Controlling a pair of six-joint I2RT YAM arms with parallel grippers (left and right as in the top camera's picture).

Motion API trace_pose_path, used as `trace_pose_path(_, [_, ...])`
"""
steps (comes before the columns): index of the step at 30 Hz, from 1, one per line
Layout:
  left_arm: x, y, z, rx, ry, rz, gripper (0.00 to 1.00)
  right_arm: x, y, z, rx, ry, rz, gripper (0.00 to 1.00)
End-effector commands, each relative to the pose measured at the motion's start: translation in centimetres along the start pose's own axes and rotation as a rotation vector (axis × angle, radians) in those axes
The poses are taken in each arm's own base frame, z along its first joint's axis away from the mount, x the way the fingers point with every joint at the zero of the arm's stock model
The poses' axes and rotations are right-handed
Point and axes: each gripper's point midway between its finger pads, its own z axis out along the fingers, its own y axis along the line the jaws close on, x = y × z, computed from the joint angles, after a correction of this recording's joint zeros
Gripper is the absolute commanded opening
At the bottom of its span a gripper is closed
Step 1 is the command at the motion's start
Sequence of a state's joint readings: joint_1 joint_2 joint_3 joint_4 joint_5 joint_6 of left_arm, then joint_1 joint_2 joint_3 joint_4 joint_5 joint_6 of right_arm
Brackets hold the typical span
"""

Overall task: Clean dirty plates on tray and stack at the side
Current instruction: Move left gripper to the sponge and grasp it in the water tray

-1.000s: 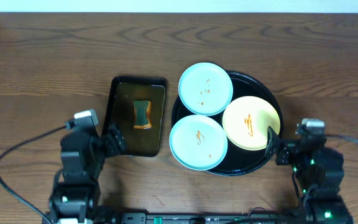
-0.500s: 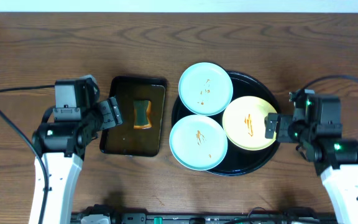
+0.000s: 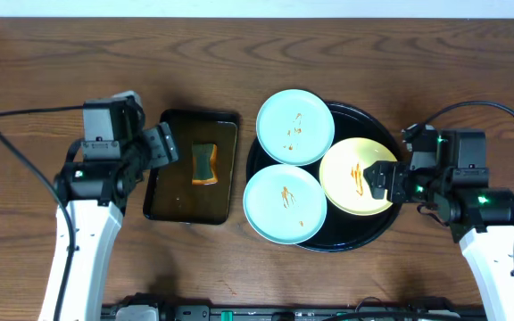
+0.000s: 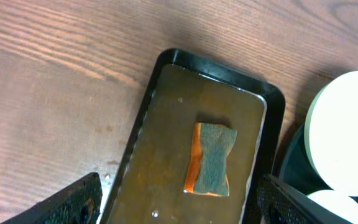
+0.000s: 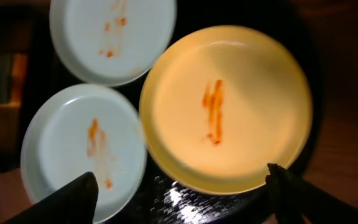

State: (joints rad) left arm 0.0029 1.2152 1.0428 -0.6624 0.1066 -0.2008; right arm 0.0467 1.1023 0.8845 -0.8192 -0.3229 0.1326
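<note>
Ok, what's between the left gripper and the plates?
The small rectangular tray holding a sponge lies between the left gripper and the plates; the overhead view shows it.

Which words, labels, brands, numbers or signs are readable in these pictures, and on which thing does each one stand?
There are none. The plates carry only orange smears; the round tray, the small tray, the sponge and the table bear no writing.
</note>
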Motion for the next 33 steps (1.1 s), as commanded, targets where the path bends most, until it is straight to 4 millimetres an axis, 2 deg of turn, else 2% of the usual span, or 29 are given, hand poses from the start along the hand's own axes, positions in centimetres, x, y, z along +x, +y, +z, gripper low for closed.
trace_pose_path(1, [0.4,-1.4,1.6,0.029,0.048,0.081,0.81,1.3,2.5,0.7,-0.090,0.066,0.011,0.83])
trace_pose_path(7, [3.4,-3.2,5.8,0.034,0.191,0.158,0.81,4.7,4.4,3.2,-0.109,0.211,0.051,0.73])
trace_pose_path(12, [5.7,-3.6,9.3,0.017,0.292,0.186,0.79,7.1,5.1,5.1,-0.078,0.317,0.136,0.72])
trace_pose_path(18, [7.4,-3.4,12.7,0.002,0.356,0.191,0.66,8.9,5.8,7.0,-0.063,0.398,0.146,0.65])
trace_pose_path(20, [7.9,-3.3,13.5,-0.003,0.373,0.190,0.63,9.1,6.0,7.6,-0.056,0.412,0.151,0.65])
trace_pose_path(24, [9.1,-3.3,14.5,-0.009,0.409,0.199,0.62,9.7,6.1,8.9,-0.030,0.439,0.172,0.65])
trace_pose_path(30, [10.1,-4.1,15.1,-0.003,0.432,0.228,0.59,10.9,5.2,10.3,0.028,0.493,0.218,0.66])
trace_pose_path(33, [10.2,-4.4,15.2,0.002,0.428,0.235,0.49,11.2,5.0,10.8,0.035,0.506,0.222,0.65])
